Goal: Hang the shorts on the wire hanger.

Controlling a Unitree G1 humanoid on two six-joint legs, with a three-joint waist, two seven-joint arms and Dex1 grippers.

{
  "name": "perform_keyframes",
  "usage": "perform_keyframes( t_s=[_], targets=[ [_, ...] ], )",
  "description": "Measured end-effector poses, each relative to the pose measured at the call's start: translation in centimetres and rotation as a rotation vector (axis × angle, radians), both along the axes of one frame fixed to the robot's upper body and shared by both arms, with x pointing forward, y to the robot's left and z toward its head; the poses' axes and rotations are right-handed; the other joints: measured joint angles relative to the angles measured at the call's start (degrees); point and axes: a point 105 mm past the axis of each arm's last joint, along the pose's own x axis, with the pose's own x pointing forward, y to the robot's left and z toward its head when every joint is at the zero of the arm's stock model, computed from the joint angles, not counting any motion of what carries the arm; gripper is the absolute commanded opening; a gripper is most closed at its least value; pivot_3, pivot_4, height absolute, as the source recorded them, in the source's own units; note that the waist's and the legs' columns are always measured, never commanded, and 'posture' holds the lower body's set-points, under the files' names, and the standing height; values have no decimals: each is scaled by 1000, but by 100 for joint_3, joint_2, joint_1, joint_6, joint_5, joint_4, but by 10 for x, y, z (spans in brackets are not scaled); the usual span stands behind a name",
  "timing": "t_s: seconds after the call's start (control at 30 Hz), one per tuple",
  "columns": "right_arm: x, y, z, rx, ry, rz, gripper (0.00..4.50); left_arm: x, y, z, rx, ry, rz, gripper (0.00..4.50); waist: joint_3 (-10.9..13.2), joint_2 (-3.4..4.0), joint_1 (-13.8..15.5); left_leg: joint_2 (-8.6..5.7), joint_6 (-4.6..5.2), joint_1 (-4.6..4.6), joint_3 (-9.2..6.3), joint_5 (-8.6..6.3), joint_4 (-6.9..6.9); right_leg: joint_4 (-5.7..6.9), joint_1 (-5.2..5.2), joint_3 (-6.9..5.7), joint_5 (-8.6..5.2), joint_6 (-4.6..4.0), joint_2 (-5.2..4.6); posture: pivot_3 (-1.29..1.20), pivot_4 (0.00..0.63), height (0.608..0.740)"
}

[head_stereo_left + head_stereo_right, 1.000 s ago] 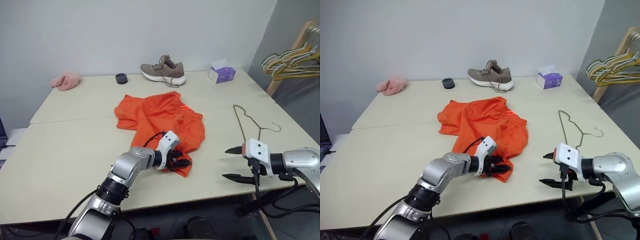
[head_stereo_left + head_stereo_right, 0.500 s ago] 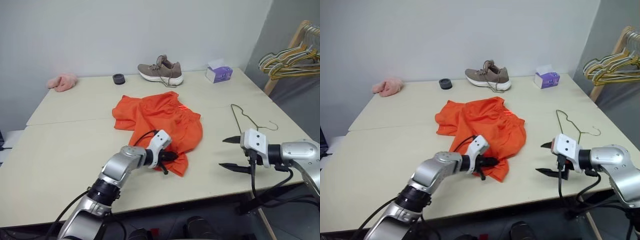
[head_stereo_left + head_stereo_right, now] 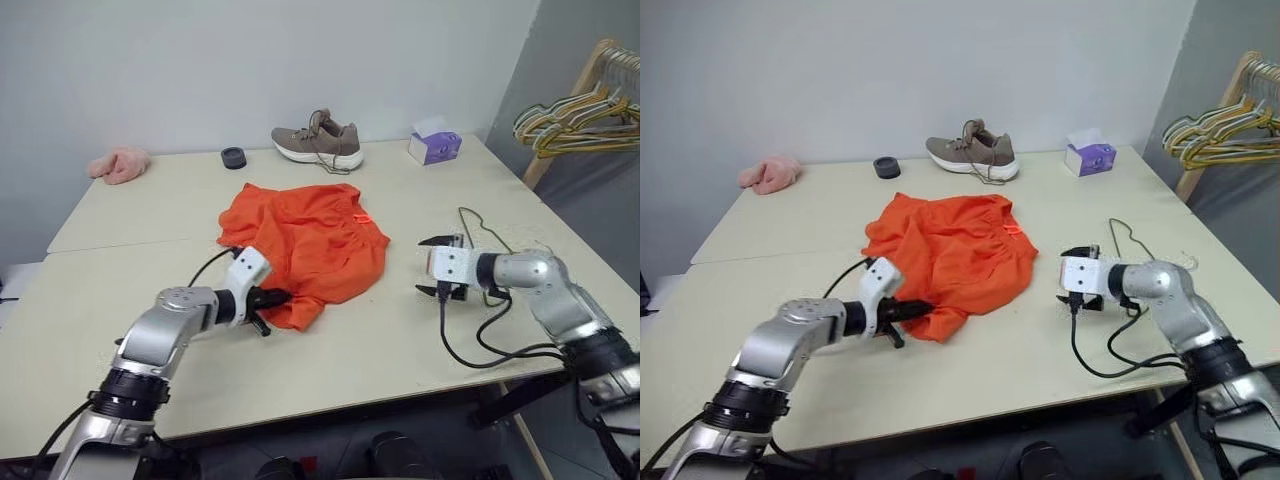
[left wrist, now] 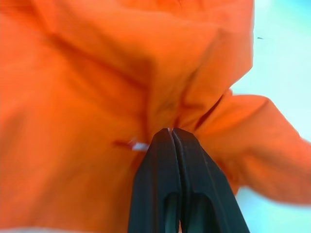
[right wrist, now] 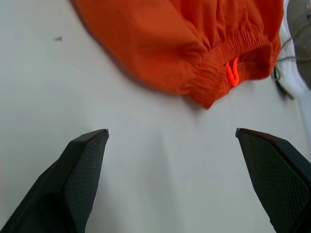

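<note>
The orange shorts (image 3: 310, 235) lie crumpled in the middle of the table (image 3: 140, 215). My left gripper (image 3: 278, 296) is shut on the near edge of the shorts (image 4: 87, 97), and the left wrist view shows its fingers (image 4: 165, 160) pinched together on the fabric. To the right of the shorts, my right gripper (image 3: 432, 266) hovers open and empty just above the table. In its wrist view the elastic waistband and drawstring loop (image 5: 233, 73) lie beyond the spread fingertips (image 5: 97, 141). The wire hanger (image 3: 463, 214) lies flat just beyond the right gripper, partly hidden by that arm.
A brown shoe (image 3: 320, 141), a purple tissue box (image 3: 435, 148), a small black ring (image 3: 234, 157) and a pink cloth (image 3: 118, 163) sit along the far edge. Coloured hangers (image 3: 570, 112) hang on a wooden rack at the right. A black cable (image 3: 470, 345) loops under the right arm.
The left gripper shut on the shorts' near edge and dragged it left. The right gripper rolled and moved forward and left, in front of the hanger.
</note>
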Motion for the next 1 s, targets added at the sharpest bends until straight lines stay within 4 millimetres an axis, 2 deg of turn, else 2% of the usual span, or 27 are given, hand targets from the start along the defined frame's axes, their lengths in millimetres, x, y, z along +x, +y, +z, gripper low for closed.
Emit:
perform_keyframes(
  t_s=[0.1,0.27,0.43,0.53,0.77,0.87,0.9,0.97,1.0],
  targets=[
    [9,11,-7,-26,-27,30,4500,-4,2,2,-5,1,-14,28,0,-1,30,-2,0,-4,-10,0,0,0,1,-2,0,0,-8,-184,16,740],
    [33,42,-8,-107,-113,90,4500,-17,8,5,-4,10,-44,28,0,1,-12,-1,-3,-1,-19,0,-1,7,2,-11,1,-2,-20,-172,11,740],
    [45,65,-17,-194,-179,148,4500,-20,13,5,-4,13,-38,28,-3,0,-49,-3,-12,1,-43,6,0,11,8,-23,2,-3,-18,-162,11,740],
    [48,71,-24,-209,-187,147,3890,-20,13,5,-4,12,-38,0,-3,1,-54,-5,-13,1,-45,7,0,11,9,-26,2,-3,-17,-155,11,740],
    [48,66,-32,-209,-134,130,1398,-13,13,10,-13,-58,-17,0,-3,1,-101,-6,-14,3,-50,8,0,15,12,-32,2,-4,-17,-156,13,740],
    [48,65,-28,-175,-103,125,290,-11,12,13,-26,-88,-16,0,-3,2,-141,-5,-14,4,-51,8,0,18,13,-32,2,-3,-17,-157,14,740],
    [48,65,-27,-165,-94,122,36,-11,10,14,-31,-95,-20,0,-4,3,-149,-5,-14,5,-50,8,0,19,14,-32,2,-3,-17,-157,14,740],
    [47,66,-24,-135,-73,117,36,-11,8,15,-39,-112,-31,0,-4,3,-158,-5,-14,6,-51,8,0,21,14,-33,2,-3,-17,-160,16,740],
    [47,66,-21,-109,-54,117,12,-10,7,16,-43,-121,-34,183,-4,3,-157,-5,-14,6,-51,8,1,22,14,-32,2,-3,-17,-160,16,740]
  ],
)
